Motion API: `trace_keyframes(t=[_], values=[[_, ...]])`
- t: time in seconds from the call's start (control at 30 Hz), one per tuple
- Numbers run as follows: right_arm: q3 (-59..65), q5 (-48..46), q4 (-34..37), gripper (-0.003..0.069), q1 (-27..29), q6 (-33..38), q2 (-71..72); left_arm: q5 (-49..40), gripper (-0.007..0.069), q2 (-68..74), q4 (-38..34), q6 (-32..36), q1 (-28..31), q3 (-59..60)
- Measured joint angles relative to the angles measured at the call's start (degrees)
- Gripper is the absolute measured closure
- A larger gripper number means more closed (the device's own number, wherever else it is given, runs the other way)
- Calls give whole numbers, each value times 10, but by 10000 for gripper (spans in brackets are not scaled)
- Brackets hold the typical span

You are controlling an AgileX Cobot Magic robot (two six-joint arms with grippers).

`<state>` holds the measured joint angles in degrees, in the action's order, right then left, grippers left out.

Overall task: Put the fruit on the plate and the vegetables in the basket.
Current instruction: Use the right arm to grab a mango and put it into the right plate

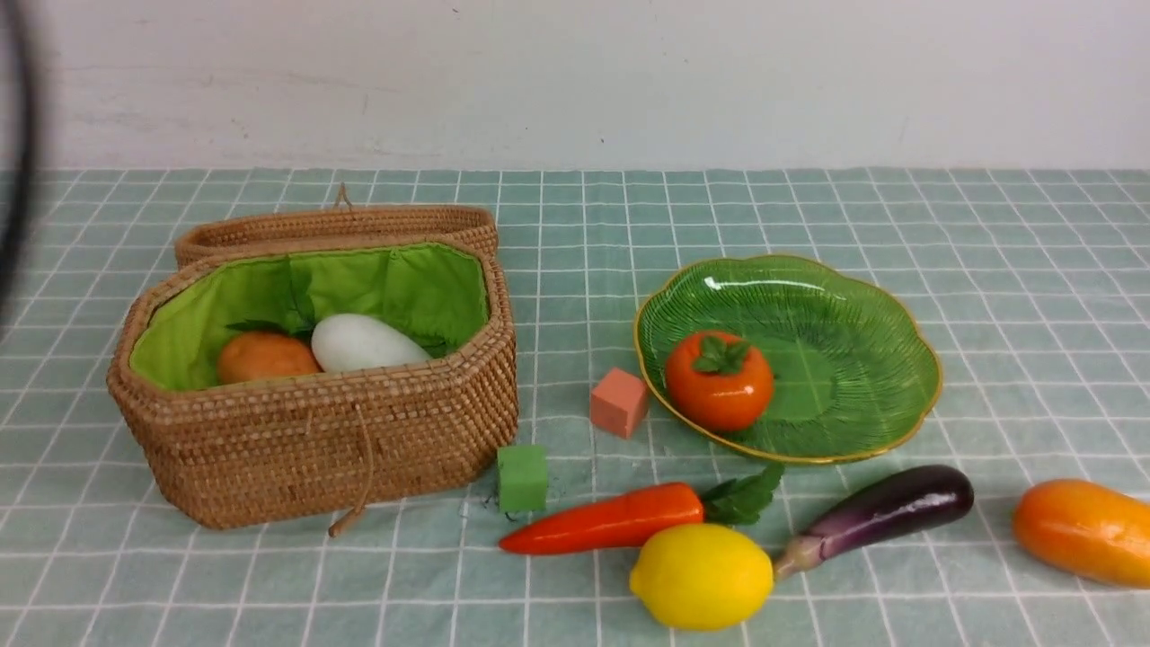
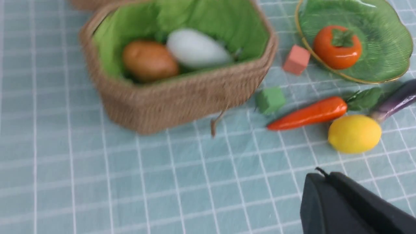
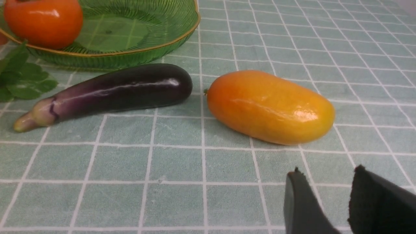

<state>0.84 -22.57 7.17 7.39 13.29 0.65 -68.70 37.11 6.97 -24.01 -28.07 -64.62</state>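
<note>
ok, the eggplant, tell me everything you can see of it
The eggplant is a glossy, plastic-looking toy, dark purple at the rounded end, fading through streaked lilac to a pale greenish-beige stem tip. It is whole and slightly curved, lying on its side on the checked tablecloth, on the near side of the plate and apart from it. Its stem tip reaches the lemon; whether they touch is unclear. Its rounded end points toward the mango, with a gap between. Nothing lies on it.

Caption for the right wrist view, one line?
Right gripper, jaws apart and empty, hovers near the oval orange-yellow mango beside the dark purple eggplant; ribbed green glass plate beyond.
</note>
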Motion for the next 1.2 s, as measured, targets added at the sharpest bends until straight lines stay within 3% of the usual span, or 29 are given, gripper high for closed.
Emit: trace_keyframes(t=[0.2, 0.33, 0.93, 1.03, 1.2], values=[[0, 0, 0, 418, 0, 0, 0, -3, 638, -190, -1, -73, 0, 193], [0, 0, 0, 418, 0, 0, 0, -4, 638, -247, -11, -84, 0, 249], [0, 0, 0, 418, 0, 0, 0, -10, 638, -260, 22, -86, 0, 259], [0, 0, 0, 418, 0, 0, 0, 14, 638, -260, 32, -86, 0, 259], [0, 0, 0, 418, 0, 0, 0, 134, 638, -263, 50, -83, 16, 286]])
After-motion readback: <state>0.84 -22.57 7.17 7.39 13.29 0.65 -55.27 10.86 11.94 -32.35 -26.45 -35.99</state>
